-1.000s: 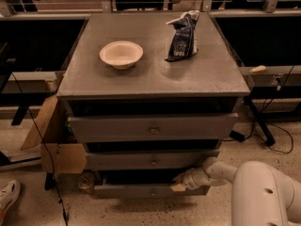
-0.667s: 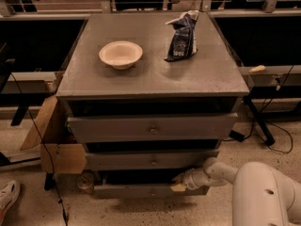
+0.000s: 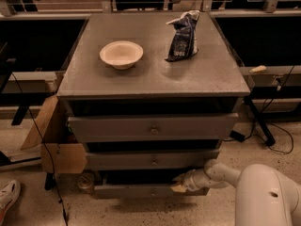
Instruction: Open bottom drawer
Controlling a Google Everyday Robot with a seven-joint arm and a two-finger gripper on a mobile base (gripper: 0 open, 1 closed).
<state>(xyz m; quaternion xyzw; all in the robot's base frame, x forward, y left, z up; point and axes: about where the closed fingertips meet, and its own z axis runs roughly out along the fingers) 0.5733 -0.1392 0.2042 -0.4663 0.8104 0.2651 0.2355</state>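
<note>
— The gripper (image 3: 180, 186): clamped or apart?
— Apart. It sits at the upper right edge of the bottom drawer (image 3: 136, 190), lowest of three, just above the speckled floor (image 3: 117, 215).
— And on top?
— On the grey cabinet top (image 3: 207, 74), a bowl (image 3: 121, 54) and a dark bag (image 3: 182, 36). A cardboard box (image 3: 56, 147) stands at the left.

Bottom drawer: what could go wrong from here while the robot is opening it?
1. The hand sits at the bottom drawer front, right of its centre; an off-centre pull may skew and jam it.
2. The middle drawer is just above the hand, so lifting could bump it.
3. A round object on the floor by the left corner might get knocked.
</note>
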